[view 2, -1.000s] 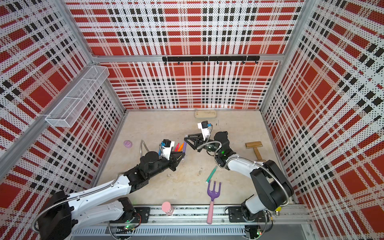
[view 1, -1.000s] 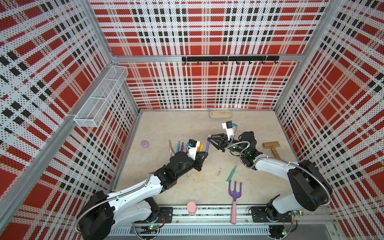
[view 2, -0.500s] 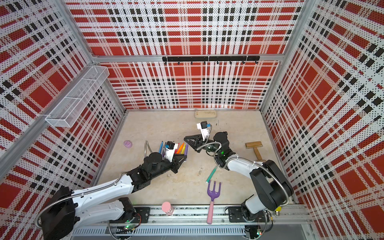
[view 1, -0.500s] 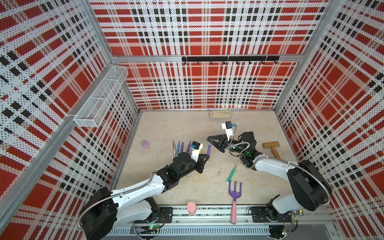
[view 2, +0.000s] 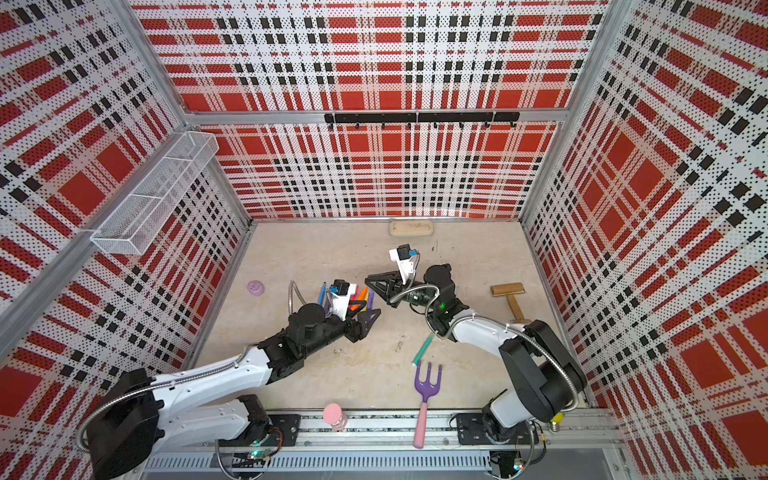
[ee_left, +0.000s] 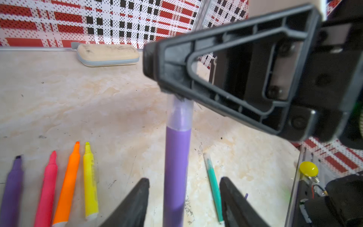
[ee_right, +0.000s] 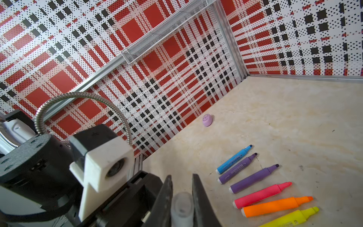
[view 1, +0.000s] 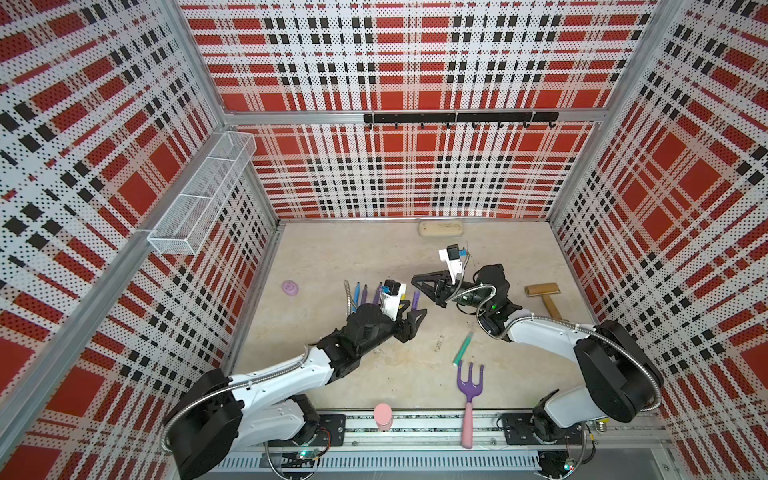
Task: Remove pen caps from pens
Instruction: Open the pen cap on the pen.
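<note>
A purple pen (ee_left: 177, 167) wears a clear pen cap (ee_left: 180, 116), and my right gripper (ee_right: 182, 176) is shut on that cap (ee_right: 181, 206). My left gripper (ee_left: 184, 179) is open, its jaws standing clear of the barrel on both sides. In a top view this pen (view 1: 416, 298) spans the gap between the left gripper (view 1: 415, 318) and the right gripper (view 1: 415, 281). Blue (ee_right: 233, 159), two purple (ee_right: 253, 178), pink (ee_right: 261, 194), orange (ee_right: 275, 206) and yellow (ee_right: 290, 218) pens lie uncapped in a row. A teal pen (view 1: 462, 348) lies apart.
A purple garden fork (view 1: 469, 395) with a pink handle lies at the front. A wooden mallet (view 1: 544, 295) is at the right, a beige eraser block (view 1: 440, 228) at the back wall, a lilac disc (view 1: 289, 287) at the left. A pink cylinder (view 1: 383, 417) stands on the front rail.
My left jaws have opened off the purple pen's barrel and the left arm has shifted a little to the right. My right gripper has closed on the cap.
</note>
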Robot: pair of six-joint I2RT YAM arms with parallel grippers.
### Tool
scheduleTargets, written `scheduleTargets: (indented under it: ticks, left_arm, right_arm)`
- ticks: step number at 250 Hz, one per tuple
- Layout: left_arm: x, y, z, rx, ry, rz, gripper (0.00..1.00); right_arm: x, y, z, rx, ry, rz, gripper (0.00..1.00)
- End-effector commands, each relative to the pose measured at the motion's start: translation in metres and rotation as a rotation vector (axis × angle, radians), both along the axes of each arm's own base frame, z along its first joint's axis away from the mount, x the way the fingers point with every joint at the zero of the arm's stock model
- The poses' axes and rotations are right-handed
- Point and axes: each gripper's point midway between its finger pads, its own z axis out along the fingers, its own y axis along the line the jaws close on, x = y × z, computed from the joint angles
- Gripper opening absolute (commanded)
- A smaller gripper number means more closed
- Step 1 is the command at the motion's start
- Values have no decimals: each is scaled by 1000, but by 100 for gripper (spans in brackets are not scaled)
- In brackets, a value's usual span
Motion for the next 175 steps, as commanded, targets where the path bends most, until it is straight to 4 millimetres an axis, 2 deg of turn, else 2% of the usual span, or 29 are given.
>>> scheduleTargets:
  ticks: [1,82,142,175]
  left_arm:
    - [4,-8,12,-29,-21,-18,42]
    - [7,-8,9,-24,-10,-14,0]
    - [6,-14,-3,1,14,-46,0]
    - [3,-17,-15,18,47,-72,0]
  right_arm:
    - [3,2,20,27,-68,-12,0]
    - [6,2,20,13,-73,-23,0]
    - [15,1,25,13,-86,-62,0]
    - [27,-2,43,21,-125,-105,0]
